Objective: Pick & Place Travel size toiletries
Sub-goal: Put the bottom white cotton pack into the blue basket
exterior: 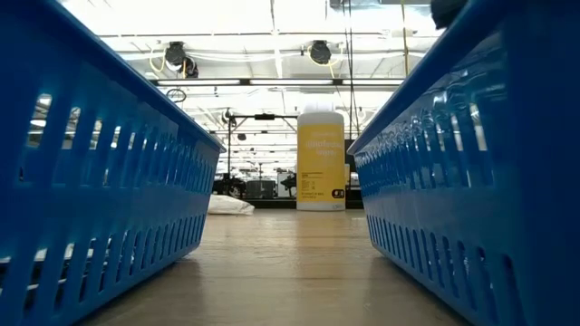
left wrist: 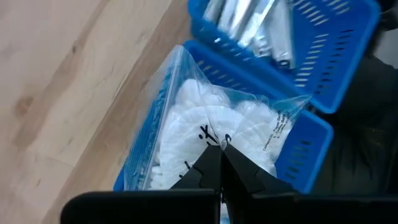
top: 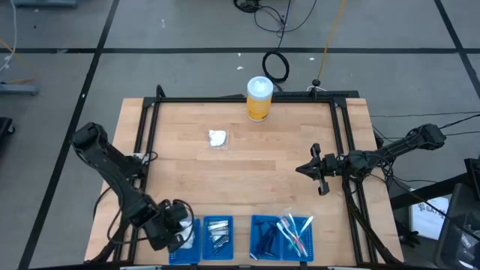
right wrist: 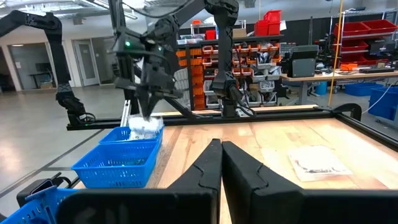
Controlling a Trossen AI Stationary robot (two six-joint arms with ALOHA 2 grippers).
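**A:** Where was the left gripper [top: 180,225] seen?

**B:** It was found at the near left corner of the table [top: 247,161], over the leftmost blue tray [left wrist: 298,134]. Its fingers [left wrist: 214,171] were pressed together on the top edge of a clear bag of white packets [left wrist: 205,127], which hung into that tray. In the right wrist view the same gripper [right wrist: 149,102] was seen above the tray with the bag beneath it.

**A:** And the right gripper [top: 313,169]?

**B:** It was held above the right side of the table, well apart from the trays, with its fingers [right wrist: 217,165] closed against each other and nothing between them.

**A:** Where were the other toiletries placed?

**B:** Short silver tubes [top: 218,230] were seen in the second tray [top: 218,241], just beside the one under the left gripper. Dark blue sticks [top: 265,238] and pale wrapped brushes [top: 294,229] were seen in the trays further right along the near edge. One more small white packet [top: 217,138] was left lying on the bare wood, left of the middle, apart from everything else.

**A:** Was anything else noted on the table?

**B:** A yellow canister [top: 259,99] with a white lid was stood upright at the far edge. In the low view it [exterior: 321,161] was framed between two blue tray walls [exterior: 100,181], with the loose white packet [exterior: 227,205] lying to its left.
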